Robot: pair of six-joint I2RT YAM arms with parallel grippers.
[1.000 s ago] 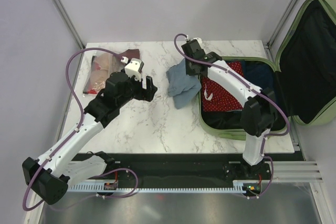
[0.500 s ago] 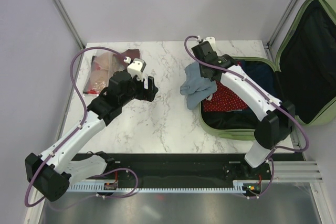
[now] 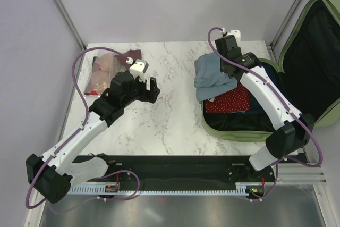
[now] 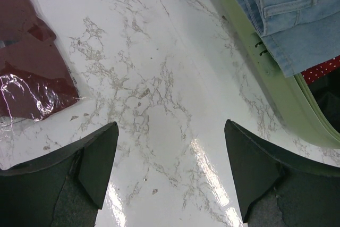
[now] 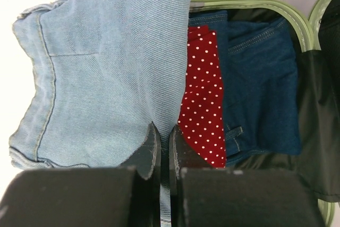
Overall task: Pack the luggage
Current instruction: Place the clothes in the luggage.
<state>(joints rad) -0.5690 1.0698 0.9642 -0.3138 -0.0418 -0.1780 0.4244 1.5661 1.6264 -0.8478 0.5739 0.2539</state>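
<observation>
The sage-green luggage (image 3: 297,51) lies open at the table's right, lid raised. Inside it lie a red polka-dot garment (image 3: 229,101) and dark blue jeans (image 5: 260,78). My right gripper (image 3: 227,70) is shut on light blue jeans (image 3: 212,77), holding them over the luggage's left rim; in the right wrist view the denim (image 5: 101,73) hangs from the closed fingers (image 5: 150,150). My left gripper (image 3: 153,90) is open and empty over the marble, fingers (image 4: 98,158) wide apart. The light jeans (image 4: 287,14) and luggage rim (image 4: 276,94) show at the upper right of the left wrist view.
A bagged maroon garment (image 3: 103,70) lies at the table's far left, also in the left wrist view (image 4: 32,73). The white marble table (image 3: 170,126) has metal frame posts at its back corners. The raised lid (image 3: 313,62) stands at the right.
My right gripper has carried the light blue jeans rightward from the table's middle to over the luggage's left rim. The left arm has barely moved.
</observation>
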